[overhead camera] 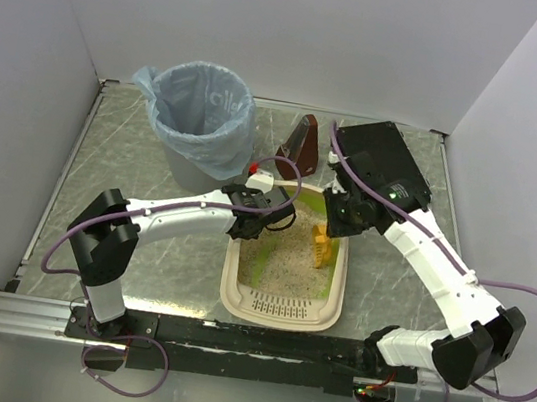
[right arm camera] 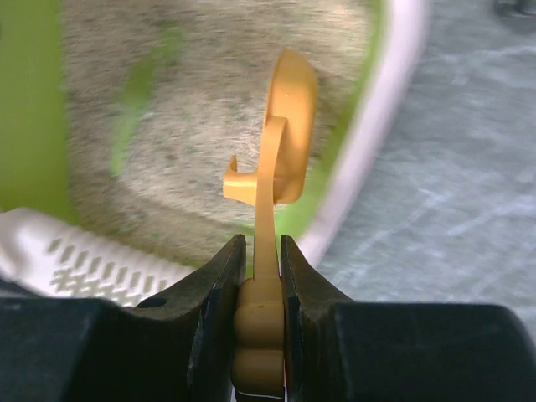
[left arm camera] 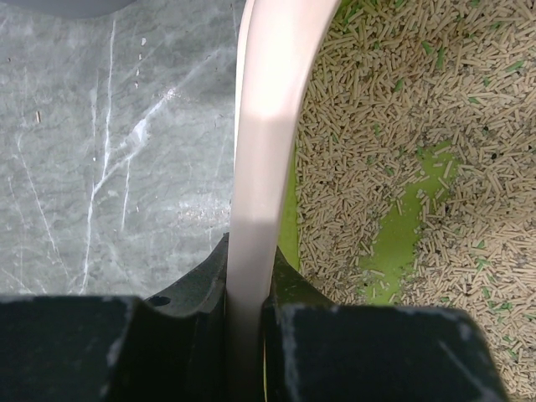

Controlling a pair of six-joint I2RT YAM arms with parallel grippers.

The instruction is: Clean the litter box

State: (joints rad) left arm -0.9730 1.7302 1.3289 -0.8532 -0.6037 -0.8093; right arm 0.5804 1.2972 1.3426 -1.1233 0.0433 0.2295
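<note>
The cream-beige litter box lies mid-table with a lime-green inner wall, a slotted ledge at its near end and pellet litter. My left gripper is shut on the box's far-left rim, which runs up between its fingers in the left wrist view. My right gripper is shut on the handle of an orange litter scoop. The scoop hangs over the right side of the litter. The box rim and slotted ledge show blurred in the right wrist view.
A round bin lined with a blue bag stands at the back left. A flat black case lies at the back right, and a brown upright stand is beside it. White walls enclose the marbled table.
</note>
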